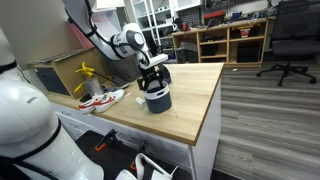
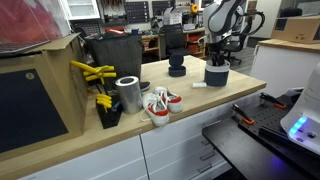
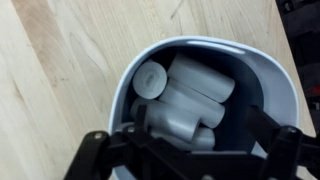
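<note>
Directly above the round dark pot with a white rim (image 3: 200,44), the black two-finger gripper (image 3: 190,142) hangs with its fingers spread apart, holding nothing.
Pale grey cylinders (image 3: 196,86) lie inside the pot, which stands on the light wooden tabletop (image 1: 195,105), right of the red-and-white shoes (image 1: 101,98).

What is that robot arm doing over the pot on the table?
The robot arm's gripper hangs right over a dark pot on the wooden table. Its jaws are open and hold nothing. The wrist view looks straight down into the pot, where several pale cylinders lie piled together. A pair of white and red shoes sits farther along the table, away from the gripper.
</note>
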Controlling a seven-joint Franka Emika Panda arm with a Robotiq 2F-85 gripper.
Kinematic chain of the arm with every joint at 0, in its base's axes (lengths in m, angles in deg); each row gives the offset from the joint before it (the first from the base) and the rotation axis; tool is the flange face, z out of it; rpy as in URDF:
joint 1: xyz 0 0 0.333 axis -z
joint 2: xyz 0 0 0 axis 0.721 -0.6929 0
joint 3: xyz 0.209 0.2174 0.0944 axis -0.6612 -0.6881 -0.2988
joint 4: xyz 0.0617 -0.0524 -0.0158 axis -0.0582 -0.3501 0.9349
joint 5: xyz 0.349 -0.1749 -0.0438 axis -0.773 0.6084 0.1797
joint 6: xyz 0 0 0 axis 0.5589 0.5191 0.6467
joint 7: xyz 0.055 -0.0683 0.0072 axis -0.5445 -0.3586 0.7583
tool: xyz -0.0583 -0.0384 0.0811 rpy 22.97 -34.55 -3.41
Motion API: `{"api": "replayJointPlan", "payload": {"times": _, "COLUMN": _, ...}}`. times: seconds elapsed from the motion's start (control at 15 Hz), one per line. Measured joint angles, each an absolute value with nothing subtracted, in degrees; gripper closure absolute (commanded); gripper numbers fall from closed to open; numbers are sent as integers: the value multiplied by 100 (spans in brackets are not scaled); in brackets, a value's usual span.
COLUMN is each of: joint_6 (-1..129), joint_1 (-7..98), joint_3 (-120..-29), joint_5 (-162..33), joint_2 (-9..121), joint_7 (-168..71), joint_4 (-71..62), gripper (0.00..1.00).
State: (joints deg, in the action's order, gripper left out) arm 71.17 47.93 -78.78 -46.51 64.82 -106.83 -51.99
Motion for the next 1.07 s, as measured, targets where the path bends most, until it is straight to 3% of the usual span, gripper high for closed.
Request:
{"api": "replayJointPlan", "payload": {"times": 0.4, "joint_6": 7084, "joint_1": 4793, "joint_3": -7933, "joint_5": -4675, "joint_2": 6488, "joint_7": -12619, "joint_4": -5217, "gripper": 0}}
{"api": "replayJointPlan", "payload": {"times": 0.47, "joint_6": 7068, "joint_1": 4792, "joint_3": -7933, "joint_5": -4667, "joint_2": 6489, "joint_7": -12907, "joint_4": -5224, "gripper": 25}}
{"api": "replayJointPlan", "payload": {"times": 0.53, "joint_6": 7059, "joint_1": 4793, "joint_3": -7933, "joint_5": -4647, "joint_2": 6489, "joint_7": -13097, "joint_4": -5224, "gripper": 26}}
{"api": "replayJointPlan", "payload": {"times": 1.07, "joint_6": 7096, "joint_1": 4793, "joint_3": -7924, "joint_5": -4553, "joint_2": 6459, "joint_7": -13413, "joint_4": -5317, "gripper": 86}}
